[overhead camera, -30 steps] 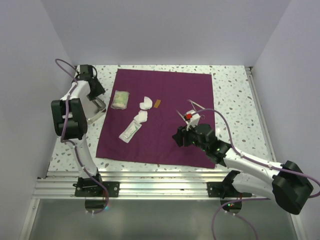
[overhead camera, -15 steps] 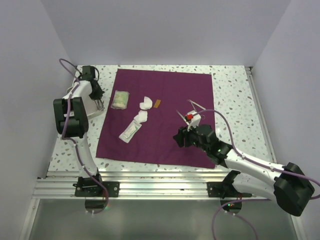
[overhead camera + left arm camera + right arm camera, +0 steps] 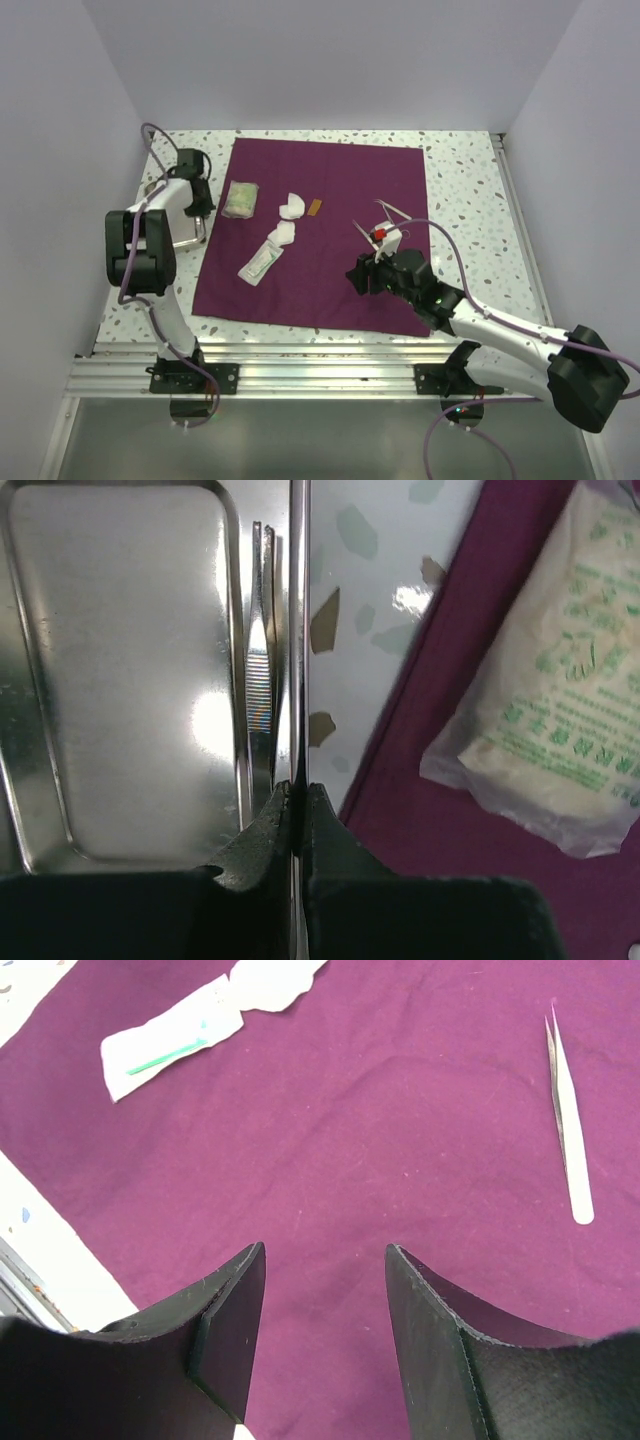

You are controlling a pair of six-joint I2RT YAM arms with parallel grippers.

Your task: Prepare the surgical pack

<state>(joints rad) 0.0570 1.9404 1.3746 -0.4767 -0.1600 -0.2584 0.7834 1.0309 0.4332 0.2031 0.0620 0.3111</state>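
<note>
Left fingers (image 3: 262, 842) tight on one tray (image 3: 120, 680)

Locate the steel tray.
Top view, far left: steel tray sits just left of the purple cloth, its rim pinched by the left gripper.

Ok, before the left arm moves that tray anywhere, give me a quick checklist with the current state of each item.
1. Left pincer shut on the steel tray rim: ok.
2. Tweezers lying inside the tray, along the gripped wall: ok.
3. Grip firm enough to carry the tray: cannot tell.
4. Purple cloth spread flat: ok.
5. Packet clear of the tray's way onto the cloth: cannot tell; it lies just inside the cloth edge beside the tray.
6. Right pincer open, holding nothing, above the cloth: ok.
</note>
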